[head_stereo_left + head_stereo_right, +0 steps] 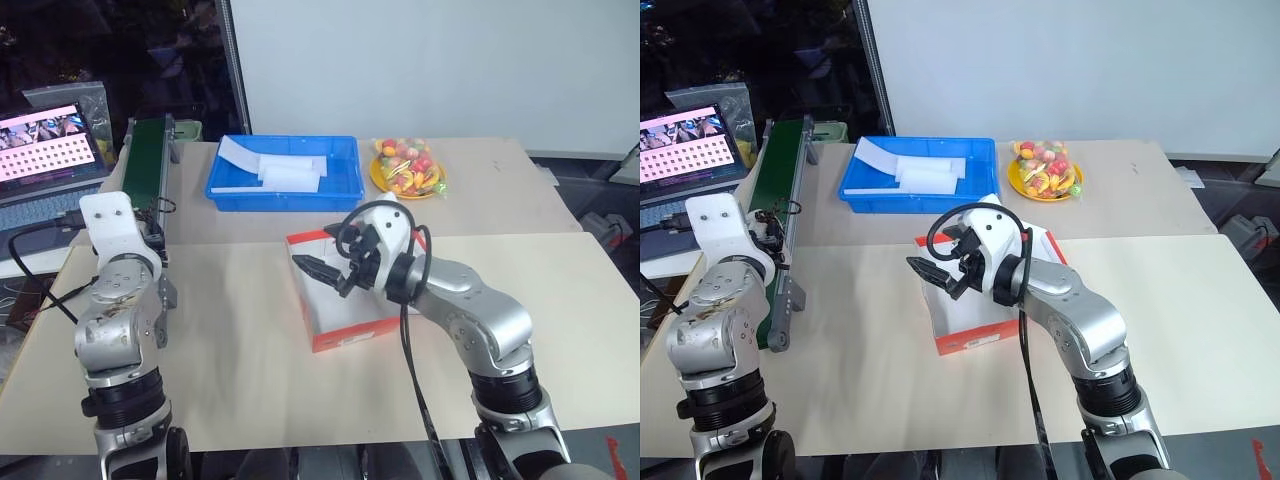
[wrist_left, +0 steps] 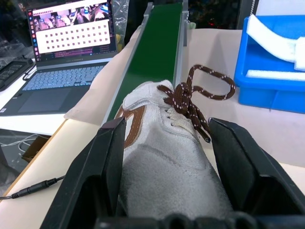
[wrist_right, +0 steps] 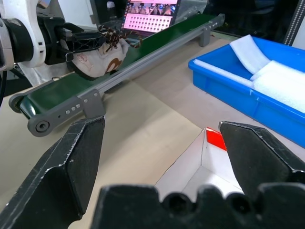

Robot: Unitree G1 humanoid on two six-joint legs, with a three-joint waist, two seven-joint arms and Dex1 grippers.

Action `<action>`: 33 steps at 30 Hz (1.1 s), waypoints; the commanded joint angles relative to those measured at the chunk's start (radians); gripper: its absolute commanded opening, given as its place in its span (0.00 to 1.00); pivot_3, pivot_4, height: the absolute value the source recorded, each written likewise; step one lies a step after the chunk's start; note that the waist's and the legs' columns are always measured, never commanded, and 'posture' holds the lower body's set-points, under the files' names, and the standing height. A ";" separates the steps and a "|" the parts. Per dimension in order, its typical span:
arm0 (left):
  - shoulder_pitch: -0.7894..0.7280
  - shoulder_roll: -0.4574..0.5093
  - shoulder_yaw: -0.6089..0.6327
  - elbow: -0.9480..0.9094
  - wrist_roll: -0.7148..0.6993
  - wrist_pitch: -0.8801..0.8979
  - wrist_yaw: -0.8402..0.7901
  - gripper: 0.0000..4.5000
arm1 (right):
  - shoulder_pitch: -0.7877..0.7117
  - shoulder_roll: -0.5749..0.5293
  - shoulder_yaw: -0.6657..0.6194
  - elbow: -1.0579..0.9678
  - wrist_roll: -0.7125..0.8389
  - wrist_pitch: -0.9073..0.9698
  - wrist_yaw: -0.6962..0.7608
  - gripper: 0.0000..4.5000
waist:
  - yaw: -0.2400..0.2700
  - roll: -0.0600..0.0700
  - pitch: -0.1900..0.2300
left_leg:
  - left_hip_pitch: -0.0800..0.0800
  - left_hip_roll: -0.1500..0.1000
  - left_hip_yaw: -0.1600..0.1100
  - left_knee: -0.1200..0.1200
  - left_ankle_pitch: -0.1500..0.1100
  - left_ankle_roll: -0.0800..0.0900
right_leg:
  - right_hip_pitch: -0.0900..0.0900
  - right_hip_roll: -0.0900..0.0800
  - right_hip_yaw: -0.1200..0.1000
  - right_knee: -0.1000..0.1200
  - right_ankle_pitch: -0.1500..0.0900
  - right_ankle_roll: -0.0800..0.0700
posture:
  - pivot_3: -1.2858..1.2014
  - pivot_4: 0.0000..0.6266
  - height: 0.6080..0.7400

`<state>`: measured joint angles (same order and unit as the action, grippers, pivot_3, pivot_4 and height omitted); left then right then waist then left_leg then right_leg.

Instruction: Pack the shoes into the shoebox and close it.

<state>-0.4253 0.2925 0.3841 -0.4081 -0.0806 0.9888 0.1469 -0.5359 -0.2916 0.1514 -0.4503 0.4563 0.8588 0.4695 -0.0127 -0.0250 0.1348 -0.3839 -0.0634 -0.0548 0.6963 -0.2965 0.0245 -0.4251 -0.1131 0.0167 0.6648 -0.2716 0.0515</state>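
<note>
One of the shoes [image 2: 167, 162], cream with a brown side mark and dark laces, sits between the fingers of my left gripper [image 2: 167, 126], which is part open around it on the green conveyor at the table's left. The right wrist view shows the same shoe [image 3: 102, 59] resting on the belt. The shoebox [image 1: 345, 330], red-orange with a white interior, stands open at the table's middle. My right gripper [image 1: 322, 275] hovers over the box's left end, open, with nothing between its fingers.
A green conveyor belt [image 1: 145, 160] runs along the left side. To its left is a laptop [image 1: 50, 145]. A blue tray [image 1: 285, 190] with white foam pieces stands at the back, and a yellow plate of colourful fruit [image 1: 407, 172] to its right.
</note>
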 commanded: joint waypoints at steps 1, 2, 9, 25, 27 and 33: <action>-0.003 -0.006 0.036 -0.008 -0.005 0.006 0.001 0.64 | -0.019 0.000 -0.032 -0.025 0.023 0.000 -0.002 1.00 | 0.000 0.000 0.000 | 0.000 0.000 0.000 0.000 0.000 0.000 | 0.000 0.000 0.000 0.000 0.000 0.000 | 0.52 0.24 0.88; -0.008 -0.017 0.054 -0.005 -0.014 0.020 0.005 0.64 | -0.019 -0.001 -0.036 -0.026 0.024 0.000 -0.001 1.00 | 0.000 0.000 0.000 | 0.000 0.000 0.000 0.000 0.000 0.000 | 0.000 0.000 0.000 0.000 0.000 0.000 | 0.52 0.24 0.88; 0.000 -0.045 0.134 0.008 -0.017 0.166 0.027 0.64 | -0.027 -0.015 -0.068 -0.021 0.033 0.003 0.005 1.00 | 0.000 0.000 0.000 | 0.002 0.000 0.000 0.000 0.000 0.000 | 0.001 0.000 0.000 0.001 0.000 0.000 | 0.52 0.24 0.88; -0.023 -0.060 0.181 0.020 -0.027 0.196 0.016 0.02 | -0.031 -0.027 -0.083 -0.015 0.042 -0.002 -0.005 1.00 | 0.001 0.000 0.000 | 0.000 0.000 0.000 0.000 0.000 0.000 | 0.000 0.000 0.000 0.000 0.000 0.000 | 0.52 0.24 0.88; -0.026 -0.060 0.178 0.024 -0.028 0.199 0.015 0.00 | -0.033 -0.027 -0.085 -0.013 0.042 -0.001 -0.006 1.00 | 0.001 0.000 0.000 | 0.000 0.000 0.000 0.000 0.000 0.000 | 0.000 0.000 0.000 0.000 0.000 0.000 | 0.52 0.24 0.88; -0.031 0.009 0.046 -0.033 0.022 0.009 -0.016 0.00 | -0.036 -0.015 -0.095 -0.003 0.047 0.001 -0.019 1.00 | 0.001 -0.002 0.001 | -0.001 0.000 0.000 0.000 0.000 0.000 | 0.000 0.000 -0.001 0.000 0.000 0.000 | 0.52 0.24 0.88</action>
<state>-0.4310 0.2532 0.4957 -0.3757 -0.0922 1.1108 0.1475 -0.5455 -0.3119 0.0839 -0.4380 0.4868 0.8634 0.4577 -0.0114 -0.0268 0.1359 -0.3852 -0.0634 -0.0552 0.6963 -0.2965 0.0244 -0.4256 -0.1131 0.0162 0.6644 -0.2715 0.0513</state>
